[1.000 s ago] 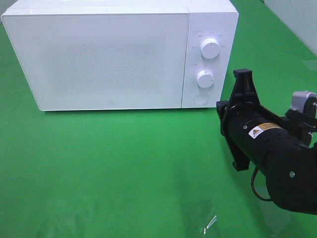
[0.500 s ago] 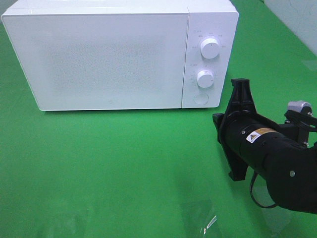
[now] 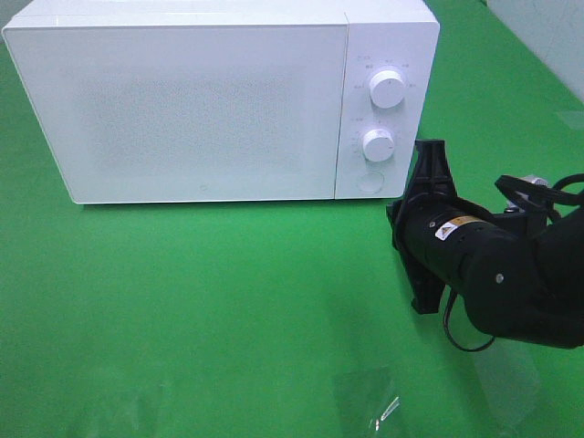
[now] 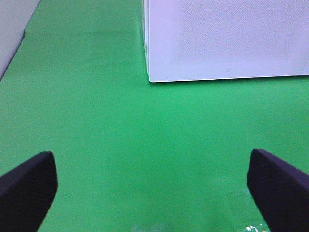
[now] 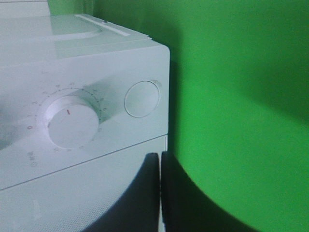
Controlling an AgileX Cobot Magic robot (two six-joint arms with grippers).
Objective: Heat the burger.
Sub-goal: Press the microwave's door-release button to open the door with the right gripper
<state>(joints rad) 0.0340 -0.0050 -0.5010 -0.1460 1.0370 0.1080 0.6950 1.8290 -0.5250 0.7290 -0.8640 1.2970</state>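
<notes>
1. Burger is not seen in any view, so no place relative to either gripper's fingers can be given. Whether it is shut inside the white microwave cannot be told, since the closed door is opaque.
2. The right gripper is shown with its fingers pressed together and nothing between them. The round button is found just beyond the fingertips, with the lower knob beside it. No contact with the panel is shown.
3. The left gripper is held with its fingers spread wide and nothing is gripped. Only the green cloth is seen between them, and the microwave's corner is well ahead of the tips.
4. The step in hand is judged to be work on the control panel with the closed right fingertips. A straight, centred push on the button is called for next, or else a shift across to the knob. Which is meant cannot be settled while the burger stays unlocated.
5. In the exterior high view the right fingertips are largely masked by the arm's own body. The dial markings are too faint to be read. A clear scrap on the cloth cannot be identified.
</notes>
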